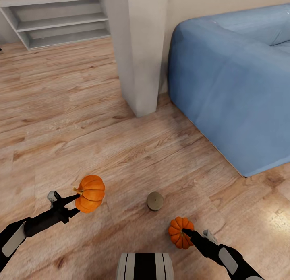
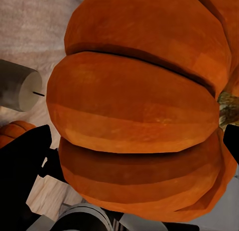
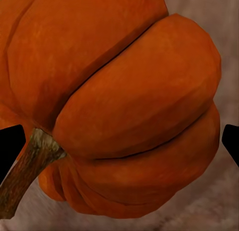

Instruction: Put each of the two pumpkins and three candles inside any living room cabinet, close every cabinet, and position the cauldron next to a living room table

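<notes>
My left gripper [image 1: 78, 204] is shut on a bright orange ribbed pumpkin [image 1: 91, 193], which it holds above the wooden floor. Close up, that pumpkin [image 2: 139, 106] sits between the black fingers [image 2: 25, 166]. My right gripper [image 1: 184, 235] is shut on the second pumpkin [image 1: 180, 231], low near the floor. Up close, its stem points sideways, and this pumpkin [image 3: 119, 101] sits between the fingertips [image 3: 10, 149]. One tan candle [image 1: 155, 200] lies on the floor between the two grippers, and the same candle [image 2: 17, 85] shows beside the left pumpkin. The cabinet, cauldron and table are out of view.
A blue sofa [image 1: 237, 79] fills the right side. A pale square pillar [image 1: 139, 54] stands ahead, just left of the sofa. A grey shelf unit is at the far left. Wooden floor [image 1: 60, 123] stretches ahead to the left. My base [image 1: 145, 266] shows at the bottom edge.
</notes>
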### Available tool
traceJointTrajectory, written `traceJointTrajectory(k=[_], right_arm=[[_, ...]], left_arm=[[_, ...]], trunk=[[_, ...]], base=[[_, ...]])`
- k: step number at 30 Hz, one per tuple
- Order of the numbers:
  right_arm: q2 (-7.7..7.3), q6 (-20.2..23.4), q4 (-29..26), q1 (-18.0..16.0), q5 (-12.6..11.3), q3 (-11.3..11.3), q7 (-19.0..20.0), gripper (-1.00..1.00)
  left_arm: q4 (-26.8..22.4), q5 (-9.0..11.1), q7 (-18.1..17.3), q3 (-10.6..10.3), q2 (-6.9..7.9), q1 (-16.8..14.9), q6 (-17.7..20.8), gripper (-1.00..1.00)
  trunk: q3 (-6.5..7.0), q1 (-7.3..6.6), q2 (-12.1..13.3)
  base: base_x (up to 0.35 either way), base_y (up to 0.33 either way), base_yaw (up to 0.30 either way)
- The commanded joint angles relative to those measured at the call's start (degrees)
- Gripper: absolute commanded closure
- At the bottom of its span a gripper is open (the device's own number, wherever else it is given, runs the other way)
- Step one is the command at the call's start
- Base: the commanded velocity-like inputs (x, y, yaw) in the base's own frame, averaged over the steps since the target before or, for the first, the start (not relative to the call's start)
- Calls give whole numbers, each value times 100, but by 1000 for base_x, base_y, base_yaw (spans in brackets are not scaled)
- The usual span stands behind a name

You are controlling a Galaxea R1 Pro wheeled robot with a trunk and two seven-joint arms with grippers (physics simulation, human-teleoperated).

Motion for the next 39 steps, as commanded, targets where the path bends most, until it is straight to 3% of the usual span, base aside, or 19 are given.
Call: traceJointTrajectory(k=[1, 16, 26, 39], right_arm=[[2, 39, 2, 0, 20, -36, 4, 100], [-8, 62, 2, 0, 20, -43, 35, 100], [-10, 103, 10, 0, 12, -51, -54, 100], [-11, 101, 10, 0, 12, -54, -43, 100]], left_arm=[[3, 27, -9, -24, 6, -4, 46, 100], [3, 12, -9, -24, 3, -4, 46, 100], [54, 37, -16, -23, 9, -4, 46, 100], [179, 23, 17, -10, 96, -4, 55, 100]], trunk=[[-4, -1, -1], [329, -39, 19], [329, -39, 19], [617, -73, 36]], base=[[0, 0, 0], [0, 0, 0], [0, 0, 0], [-1, 0, 0]])
